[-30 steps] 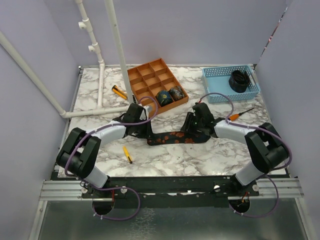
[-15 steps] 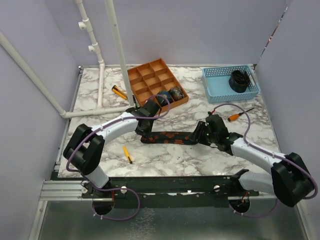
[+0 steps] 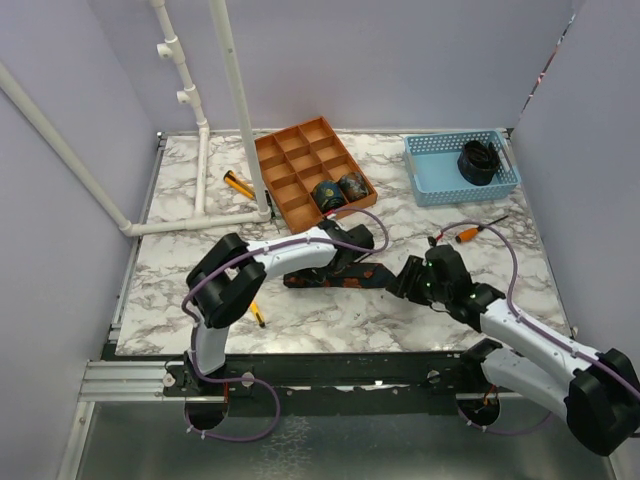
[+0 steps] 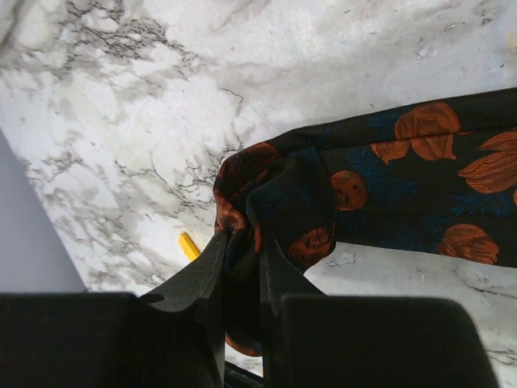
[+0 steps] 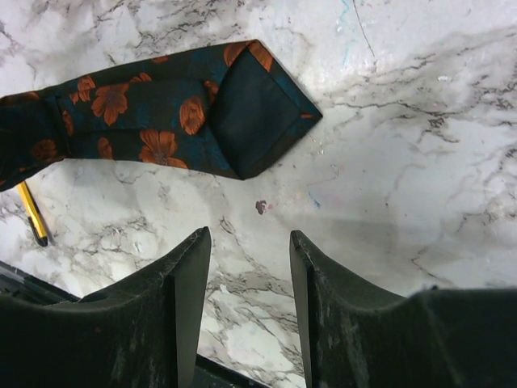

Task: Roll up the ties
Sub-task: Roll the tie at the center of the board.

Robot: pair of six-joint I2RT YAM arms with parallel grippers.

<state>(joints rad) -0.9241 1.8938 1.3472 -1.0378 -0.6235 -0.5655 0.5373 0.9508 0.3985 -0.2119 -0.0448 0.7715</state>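
A dark navy tie (image 3: 318, 277) with orange flowers lies flat across the near middle of the table. My left gripper (image 3: 342, 266) reaches over it and is shut on a bunched fold of the tie (image 4: 283, 202); its fingertips (image 4: 216, 250) pinch the fabric. My right gripper (image 3: 402, 282) is open and empty just off the tie's wide pointed end (image 5: 250, 113), with bare marble between its fingers (image 5: 190, 267). Two rolled ties (image 3: 327, 193) (image 3: 352, 185) sit in the orange tray (image 3: 300, 160).
A blue basket (image 3: 435, 165) at the back right holds a black coil (image 3: 478, 160). An orange screwdriver (image 3: 466, 235) lies right of the tie. A yellow marker (image 3: 256, 309) lies near the front, another (image 3: 237, 183) by the white pipes (image 3: 200, 150).
My left gripper has turned, still holding a fold of the tie. My right gripper has drawn back toward the near right.
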